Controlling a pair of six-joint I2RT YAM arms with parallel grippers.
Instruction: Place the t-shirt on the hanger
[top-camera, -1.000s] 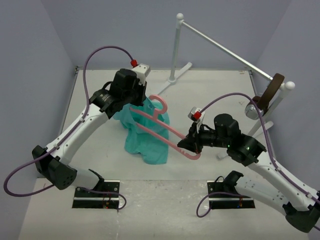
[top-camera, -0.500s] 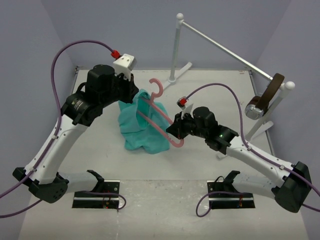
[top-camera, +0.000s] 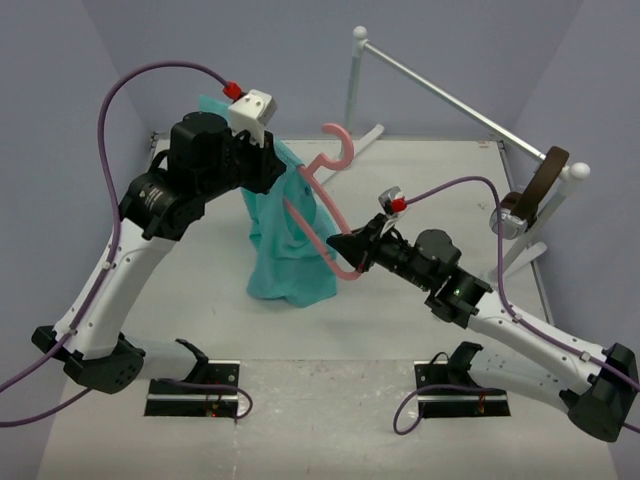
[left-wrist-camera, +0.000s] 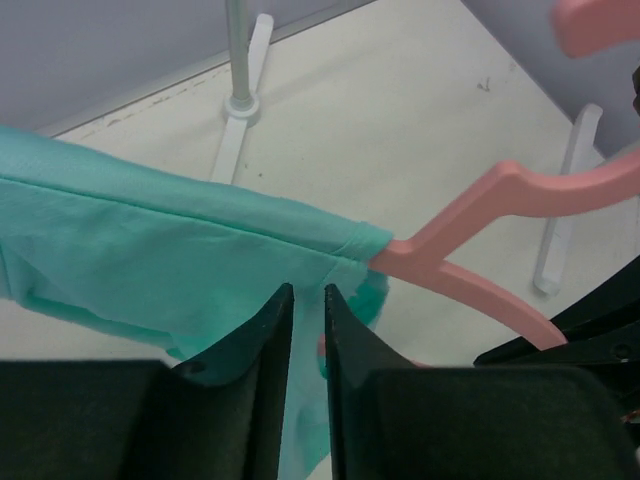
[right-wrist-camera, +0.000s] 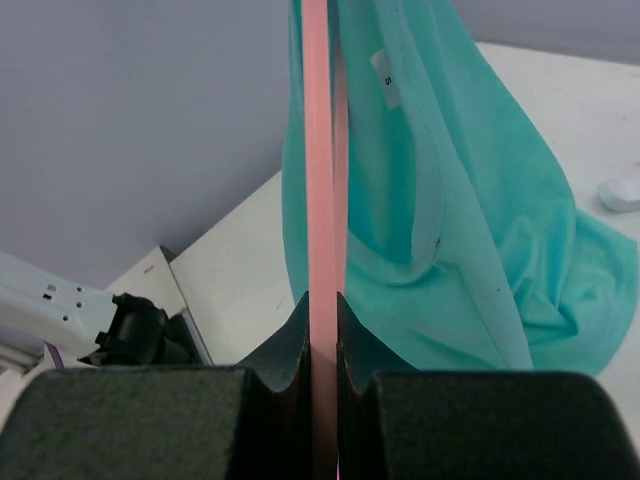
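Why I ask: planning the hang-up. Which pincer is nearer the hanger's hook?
Left. The left pincer is opening beside the t-shirt just below the hook; the right pincer clamps the hanger at its lower end, farther away.

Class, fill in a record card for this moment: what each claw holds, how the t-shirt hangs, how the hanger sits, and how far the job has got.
Left claw: opening beside the t-shirt, holding nothing
Right claw: shut on the hanger, gripping one pink bar
T-shirt: hangs down from the hanger's arm, bunched at the bottom
Hanger: tilted, hook uppermost, one arm pushed into the cloth
Rail: back right, hanger not hung on it
Progress: shirt only partly on the hanger
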